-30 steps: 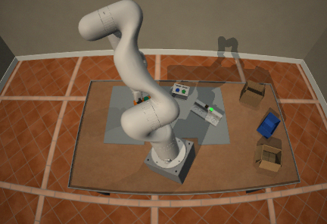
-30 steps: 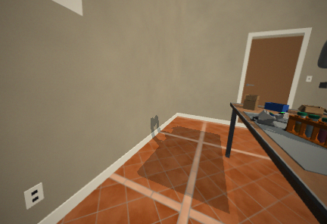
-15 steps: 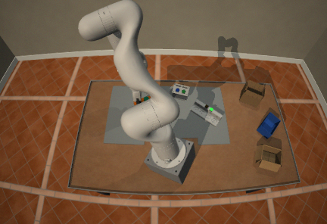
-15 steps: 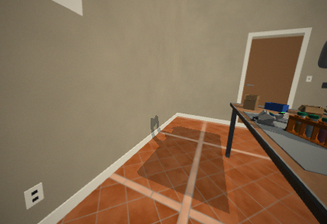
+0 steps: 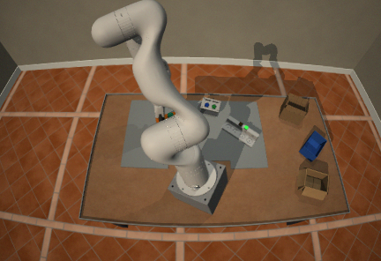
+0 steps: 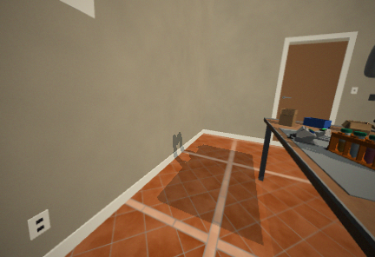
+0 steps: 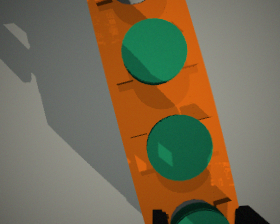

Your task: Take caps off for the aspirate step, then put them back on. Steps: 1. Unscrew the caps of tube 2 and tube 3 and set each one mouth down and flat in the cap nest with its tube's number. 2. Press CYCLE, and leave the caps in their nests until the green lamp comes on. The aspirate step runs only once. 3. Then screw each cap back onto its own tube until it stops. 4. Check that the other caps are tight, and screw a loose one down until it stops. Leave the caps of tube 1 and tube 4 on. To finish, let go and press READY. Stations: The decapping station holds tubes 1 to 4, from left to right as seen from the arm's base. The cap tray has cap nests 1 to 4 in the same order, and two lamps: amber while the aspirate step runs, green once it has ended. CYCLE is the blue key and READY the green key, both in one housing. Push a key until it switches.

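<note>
Directly overhead: hand [image 7: 202, 216] straddling cap [image 7: 198, 216].

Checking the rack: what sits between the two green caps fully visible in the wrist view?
Only bare orange rack top, shadowed, between the upper cap and lower cap.

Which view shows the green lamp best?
The top view: the green lamp glows on the cap tray, unobstructed. The exterior view shows only a faint green spot far away. The wrist view shows only capped tubes, no lamp.

Round green screw caps [image 7: 154, 51] sat on their tubes in the orange rectangular decapping station [image 7: 207, 102], while the cap tray's green lamp [image 5: 246, 128] glowed.
</note>
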Controlling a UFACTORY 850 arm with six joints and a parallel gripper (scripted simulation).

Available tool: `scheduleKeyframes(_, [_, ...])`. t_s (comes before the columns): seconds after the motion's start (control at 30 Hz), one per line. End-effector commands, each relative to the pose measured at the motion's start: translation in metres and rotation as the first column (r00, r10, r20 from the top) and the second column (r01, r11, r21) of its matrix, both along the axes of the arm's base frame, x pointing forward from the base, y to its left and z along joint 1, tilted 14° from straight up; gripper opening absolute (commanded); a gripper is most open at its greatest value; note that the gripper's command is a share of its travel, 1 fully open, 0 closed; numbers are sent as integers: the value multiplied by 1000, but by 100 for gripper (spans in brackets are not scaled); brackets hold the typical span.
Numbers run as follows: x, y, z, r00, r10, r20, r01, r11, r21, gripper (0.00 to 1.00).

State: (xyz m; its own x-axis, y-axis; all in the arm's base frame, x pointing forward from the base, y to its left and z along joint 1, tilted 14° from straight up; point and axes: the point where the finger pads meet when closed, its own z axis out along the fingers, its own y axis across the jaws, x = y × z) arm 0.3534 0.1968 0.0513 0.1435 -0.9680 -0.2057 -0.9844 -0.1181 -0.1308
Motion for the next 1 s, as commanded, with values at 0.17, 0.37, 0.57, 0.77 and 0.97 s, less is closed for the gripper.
scheduleKeyframes(0.17, [-1,-4,21,1000,0,0,0,1000,1,46])
scheduleKeyframes(0.37, [-3,-8,39,1000,0,0,0,1000,1,46])
scheduleKeyframes(0.57, [-4,-9,42,1000,0,0,0,1000,1,46])
scheduleKeyframes(0.77, [9,-40,36,945,319,67,-316,948,-45,46])
scheduleKeyframes(0.97, [22,-70,31,884,458,93,-453,889,-73,46])
